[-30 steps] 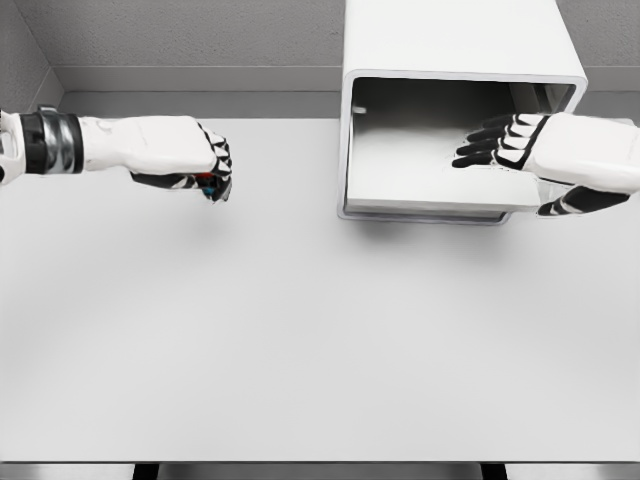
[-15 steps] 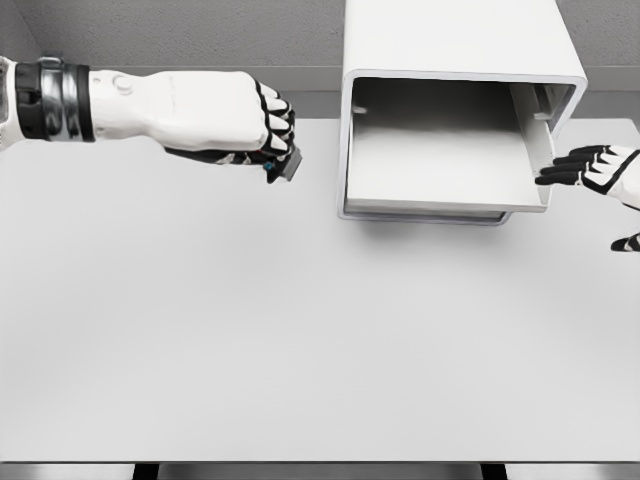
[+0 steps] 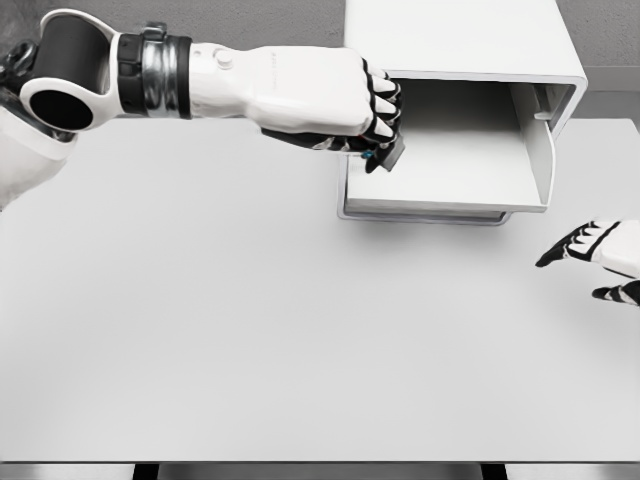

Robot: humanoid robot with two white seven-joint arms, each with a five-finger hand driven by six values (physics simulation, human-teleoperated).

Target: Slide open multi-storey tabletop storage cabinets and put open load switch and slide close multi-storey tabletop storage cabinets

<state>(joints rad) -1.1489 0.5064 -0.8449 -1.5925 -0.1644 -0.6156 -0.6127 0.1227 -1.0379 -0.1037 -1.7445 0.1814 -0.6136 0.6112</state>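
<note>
Left hand (image 3: pixel 345 100), glossy white shells with black finger joints, is curling tight around the load switch (image 3: pixel 388 153) and hanging over the left front corner of the open drawer (image 3: pixel 450 170). Only a small dark grey blocky end of the switch, with a fleck of teal, is showing beneath the knuckles at about five o'clock from the fist. Smooth white cabinet (image 3: pixel 455 40), a rounded-edge box, is sitting at the desk's (image 3: pixel 250 330) far edge toward one o'clock; its shallow tray-like drawer is standing pulled out, its pale matte floor lying bare. Right hand (image 3: pixel 592 250) is hovering low over the desk at three o'clock, well apart from the cabinet, fingers extended and loosely spread, gripping nothing. Matte, pale grey and flat, the desk is filling most of the view.
</note>
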